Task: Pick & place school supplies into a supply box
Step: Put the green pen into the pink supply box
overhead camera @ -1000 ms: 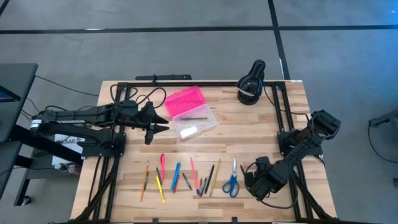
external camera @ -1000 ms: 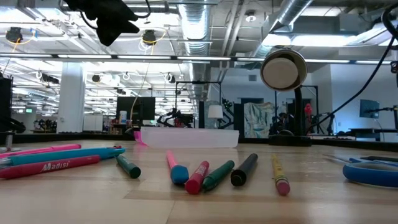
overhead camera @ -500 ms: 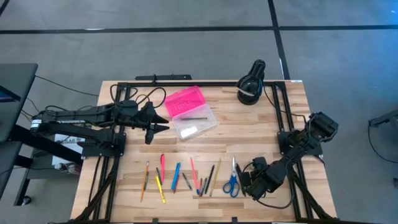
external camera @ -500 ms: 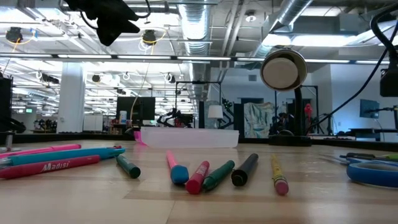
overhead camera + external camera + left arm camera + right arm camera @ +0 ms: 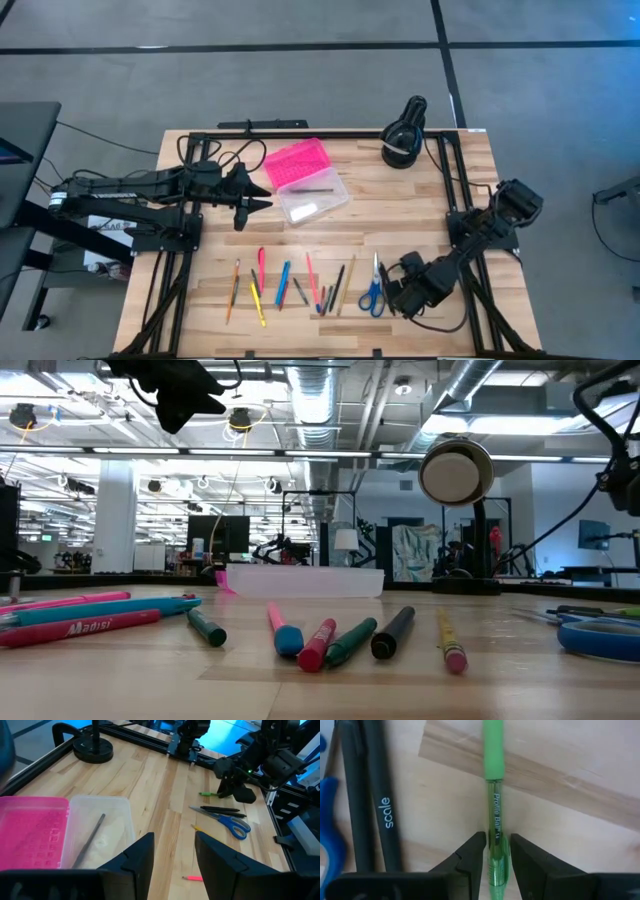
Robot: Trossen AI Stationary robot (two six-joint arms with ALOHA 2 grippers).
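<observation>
Pens and pencils lie in a row near the table's front edge, with blue-handled scissors at their right end. The supply box lies open at the middle back, pink lid flat beside its clear base, which holds a dark pencil. My right gripper points down just right of the scissors, open, one finger on either side of a green pen lying on the table. Whether they touch it I cannot tell. My left gripper hangs open left of the box.
Two dark pens and the scissors' blue handle lie close beside the green pen. A black round device stands at the back right. Black frame rails run along the table's sides and back. Bare wood lies between the box and the pen row.
My right gripper has moved a little toward the table's left, toward the scissors, has come down and has rolled about its pointing line. Its finger gap looks unchanged. The scissors and the pens beside them have shifted slightly.
</observation>
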